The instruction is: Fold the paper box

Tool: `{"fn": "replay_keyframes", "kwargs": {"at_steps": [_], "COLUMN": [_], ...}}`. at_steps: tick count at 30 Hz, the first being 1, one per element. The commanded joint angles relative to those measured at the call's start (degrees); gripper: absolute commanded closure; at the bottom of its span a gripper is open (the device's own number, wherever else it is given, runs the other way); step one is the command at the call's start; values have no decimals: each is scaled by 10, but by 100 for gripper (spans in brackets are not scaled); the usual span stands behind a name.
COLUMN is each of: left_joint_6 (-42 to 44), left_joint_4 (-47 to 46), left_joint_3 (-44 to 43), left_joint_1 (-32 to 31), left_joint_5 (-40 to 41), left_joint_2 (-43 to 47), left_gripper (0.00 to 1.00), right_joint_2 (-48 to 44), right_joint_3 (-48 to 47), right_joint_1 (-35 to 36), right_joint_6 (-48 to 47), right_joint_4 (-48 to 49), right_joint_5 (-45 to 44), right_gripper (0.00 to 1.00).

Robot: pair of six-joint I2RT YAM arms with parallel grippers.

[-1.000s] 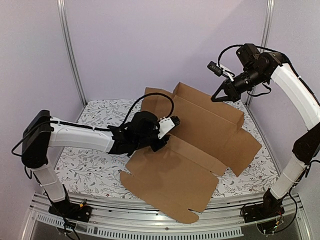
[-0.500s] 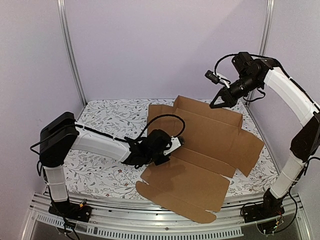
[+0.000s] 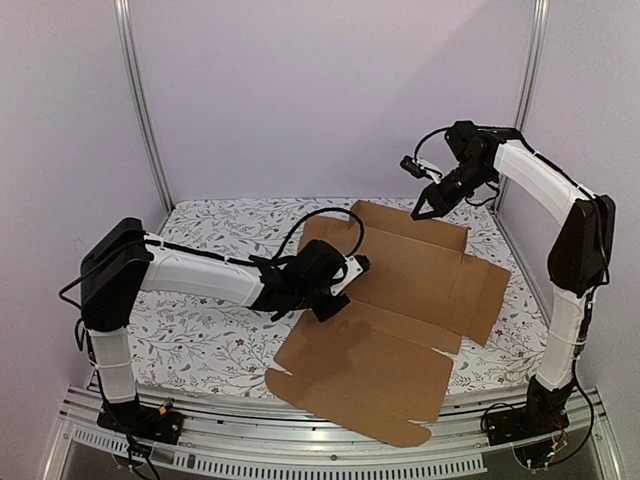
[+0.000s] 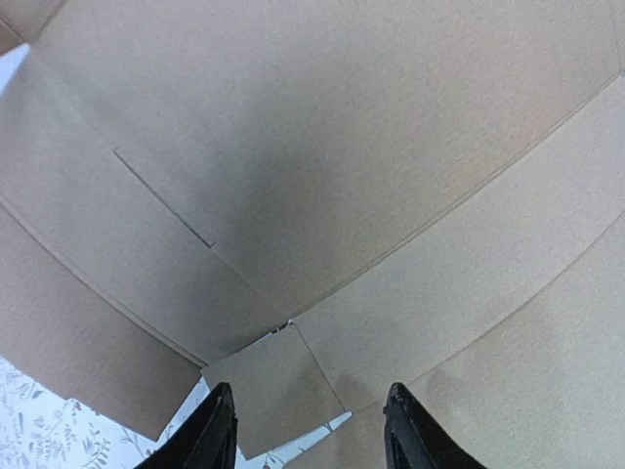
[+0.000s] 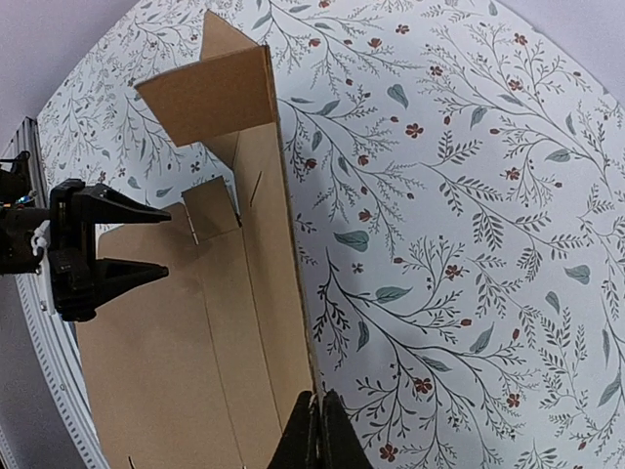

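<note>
The right gripper (image 5: 314, 437) pinches the far edge of the brown corrugated cardboard box (image 3: 400, 280). The left gripper (image 4: 308, 430), jaws spread, reaches low over it.

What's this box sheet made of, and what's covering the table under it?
The paper box looks like plain brown cardboard, likely corrugated: matte, unprinted, with pressed creases and cut slits. The table cover seems to be a printed cloth or vinyl sheet, pale with leaves and flowers; I cannot tell which.
</note>
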State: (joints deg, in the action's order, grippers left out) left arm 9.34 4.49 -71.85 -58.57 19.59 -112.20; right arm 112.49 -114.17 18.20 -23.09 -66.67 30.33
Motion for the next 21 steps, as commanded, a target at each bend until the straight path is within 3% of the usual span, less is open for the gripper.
{"fn": "replay_keyframes", "kwargs": {"at_steps": [1, 3, 8, 12, 15, 19, 21], "left_joint_6": [-105, -136, -181, -225, -264, -310, -318], "left_joint_4": [17, 5, 30, 53, 66, 50, 54], "left_joint_3": [21, 30, 38, 54, 60, 69, 63], "left_joint_1": [19, 19, 20, 29, 52, 89, 94], "left_joint_5": [-93, -95, -34, 5, -28, -107, -122], "left_joint_2": [17, 21, 51, 92, 101, 95, 82], "left_gripper": [44, 41, 36, 25, 21, 21, 21], "right_joint_2": [51, 59, 31, -26, -78, -125, -145], "right_joint_3": [1, 5, 8, 26, 62, 96, 125], "right_joint_1": [-4, -4, -8, -13, -12, -12, -12], "right_joint_6": [14, 23, 28, 18, 22, 22, 20], "right_joint_4": [12, 15, 22, 28, 59, 81, 96], "right_joint_5": [-32, -35, -104, -157, -190, -196, -158], "right_gripper": [94, 90, 59, 41, 22, 16, 17]}}
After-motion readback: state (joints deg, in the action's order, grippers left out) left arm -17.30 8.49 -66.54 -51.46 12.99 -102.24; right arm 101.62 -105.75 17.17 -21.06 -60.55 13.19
